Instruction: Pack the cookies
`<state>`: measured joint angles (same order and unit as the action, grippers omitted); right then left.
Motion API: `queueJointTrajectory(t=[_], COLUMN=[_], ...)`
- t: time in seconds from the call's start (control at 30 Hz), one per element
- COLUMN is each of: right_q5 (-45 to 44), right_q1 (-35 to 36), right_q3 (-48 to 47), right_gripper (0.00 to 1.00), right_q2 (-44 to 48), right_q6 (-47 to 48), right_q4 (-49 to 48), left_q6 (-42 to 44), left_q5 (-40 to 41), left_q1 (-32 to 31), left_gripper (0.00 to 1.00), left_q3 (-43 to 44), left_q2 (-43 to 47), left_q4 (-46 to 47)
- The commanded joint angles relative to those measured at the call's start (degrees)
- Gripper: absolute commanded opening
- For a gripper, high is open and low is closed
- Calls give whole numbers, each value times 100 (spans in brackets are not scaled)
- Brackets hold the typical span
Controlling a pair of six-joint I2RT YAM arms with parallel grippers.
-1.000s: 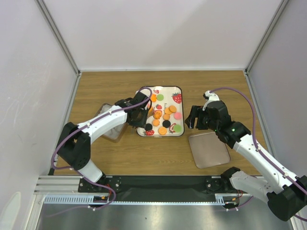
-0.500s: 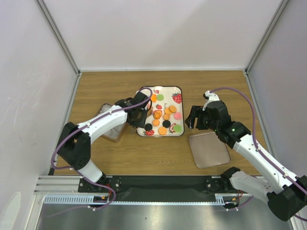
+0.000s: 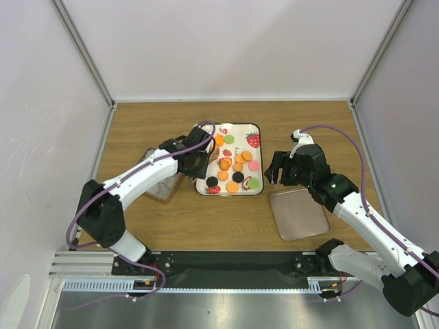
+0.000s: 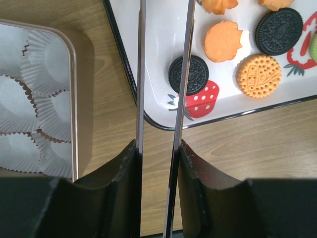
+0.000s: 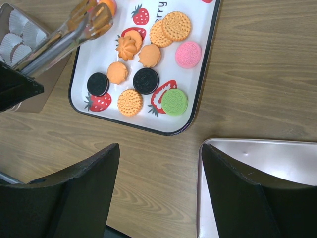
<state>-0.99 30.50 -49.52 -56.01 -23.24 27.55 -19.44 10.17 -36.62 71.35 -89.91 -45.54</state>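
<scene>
Left claw point(image 4: 157, 148) is gripping tongs point(image 4: 140, 74), picking cookies point(image 5: 148, 81) at the tray's point(image 4: 124, 29) 11 o'clock. Right claw point(image 5: 158, 188) is idling, released. Next is probably lifting one toward the 9 o'clock box point(image 4: 79, 99).

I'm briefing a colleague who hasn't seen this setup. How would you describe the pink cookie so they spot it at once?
A white strawberry-print tray sits on the wooden table. By its right rim, the pink cookie lies just beyond the green cookie in the near right corner. It is a pink disc among orange, black and green ones.
</scene>
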Motion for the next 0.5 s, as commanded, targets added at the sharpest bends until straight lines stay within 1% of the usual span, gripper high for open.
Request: queueJointTrajectory(t=[0.0, 0.17, 0.33, 0.43, 0.47], right_q5=[3, 38, 125, 214, 214], right_q1=[-18, -18, -18, -27, -18], right_q3=[-40, -49, -49, -32, -32], right_gripper=[74, 74, 74, 74, 74], right_q2=[90, 99, 90, 81, 73], right_q6=[101, 110, 101, 101, 101], right_q4=[-83, -83, -101, -101, -101], left_q6=[37, -33, -244, -411, -446], left_q5=[107, 134, 186, 231, 231], left_q1=[-38, 286, 629, 972, 1190], left_gripper=[33, 33, 33, 33, 33], left_q3=[283, 256, 46, -121, -182], left_q2=[474, 834, 1370, 1633, 1713], left_q4=[45, -16, -122, -271, -297])
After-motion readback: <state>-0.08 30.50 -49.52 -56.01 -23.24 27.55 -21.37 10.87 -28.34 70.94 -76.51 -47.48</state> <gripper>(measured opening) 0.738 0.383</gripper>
